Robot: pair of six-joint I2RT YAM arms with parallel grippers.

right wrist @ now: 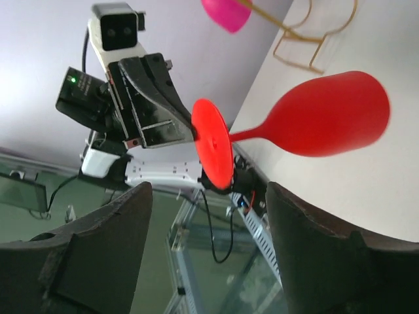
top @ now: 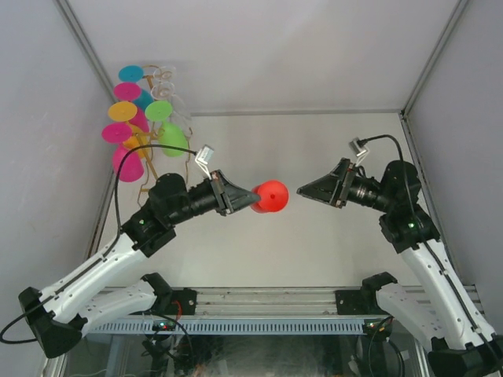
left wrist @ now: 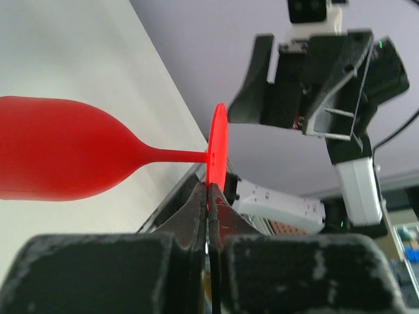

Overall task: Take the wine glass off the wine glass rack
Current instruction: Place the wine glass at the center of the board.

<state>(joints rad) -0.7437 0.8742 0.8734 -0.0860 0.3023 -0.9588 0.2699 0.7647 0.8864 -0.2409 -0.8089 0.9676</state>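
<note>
Holding the red wine glass (top: 273, 195) by the rim of its round foot, my left gripper (left wrist: 208, 196) is closed tight on that thin disc. The glass hangs in the air between both arms, well apart from the wine glass rack (top: 141, 146) at the far left. Its long axis lies across the fingers, bowl away from my right gripper (top: 302, 191), foot toward it. That gripper has its jaws apart, holding nothing. The glass is of plain, opaque red.

Bright, even, diffuse light; shadows on the white table (top: 314, 236) faint & soft. Top view sharp, slight bend at edges. Wrist views: near fingers (right wrist: 98, 261) dark & out of focus, red wine glass (left wrist: 59, 157) bowl a bit soft.
</note>
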